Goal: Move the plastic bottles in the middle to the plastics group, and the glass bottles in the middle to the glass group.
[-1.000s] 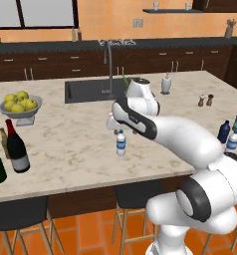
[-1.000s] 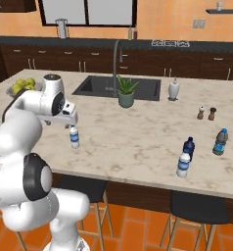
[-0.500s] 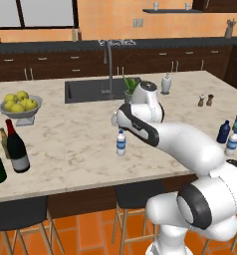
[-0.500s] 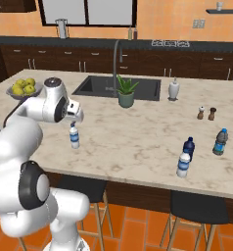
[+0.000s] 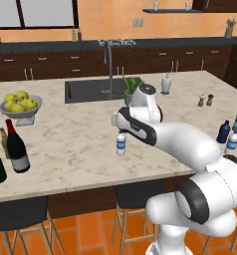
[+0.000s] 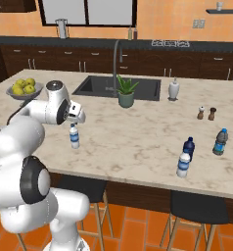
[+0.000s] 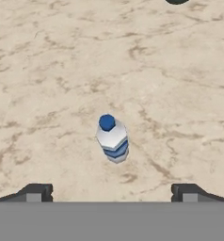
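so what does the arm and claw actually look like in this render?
The arm is glossy white, built of fat rounded links with dark grey-black joint discs, one large on the lower body and a grey cap on the upper joint. A black band wraps the wrist link. No cables or markings are visible. The claw shows as two small dark grey, blocky finger tips, set wide apart.

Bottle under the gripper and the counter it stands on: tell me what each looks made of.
The small bottle looks like plastic: opaque white body, blue cap, blue label band. The counter looks like polished marble or a similar stone, beige with darker veins; being rendered, it could equally be laminate.
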